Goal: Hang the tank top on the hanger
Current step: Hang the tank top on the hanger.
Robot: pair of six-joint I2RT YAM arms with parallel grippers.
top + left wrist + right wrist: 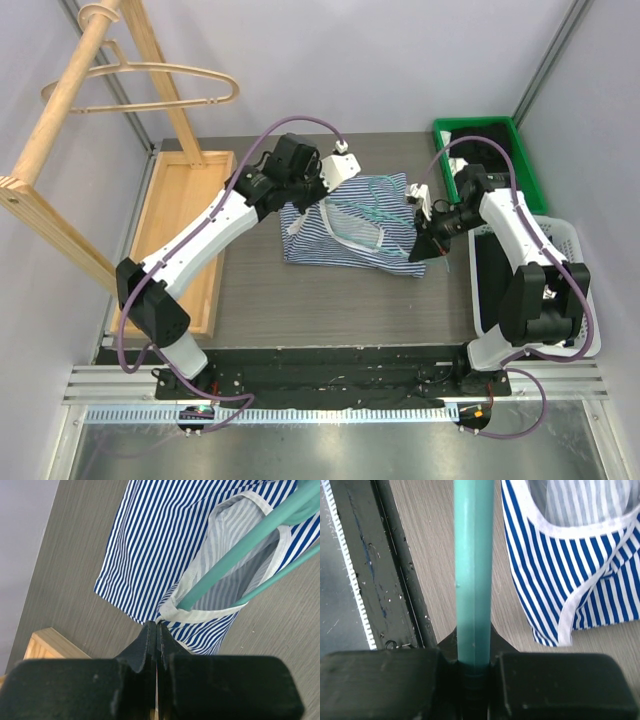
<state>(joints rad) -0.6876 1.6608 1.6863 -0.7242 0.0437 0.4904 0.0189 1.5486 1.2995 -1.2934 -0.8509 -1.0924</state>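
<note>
The bench (300,310) carries the top (320,245) at its middle, between the two arms. The top lies bunched, its long axis running left to right, with a white-trimmed opening turned up near its centre. Which end is the hem I cannot tell.

The hanger (365,222) lies across the top, its long axis also roughly left to right, from the right arm towards the left arm. In the left wrist view one teal arm of the hanger (235,555) passes into the trimmed opening of the top (150,545), with a thinner bar beside it. Where the hook points does not show.

The right pincer (424,240) is at the top's right edge, and its wrist view shows the pincer (472,662) clamped on a hanger (472,570) rod, with the top (560,580) just beside it.

The left pincer (300,205) is at the top's far left corner. Up close the pincer (156,626) is pressed together on the white trim of the opening.
</note>
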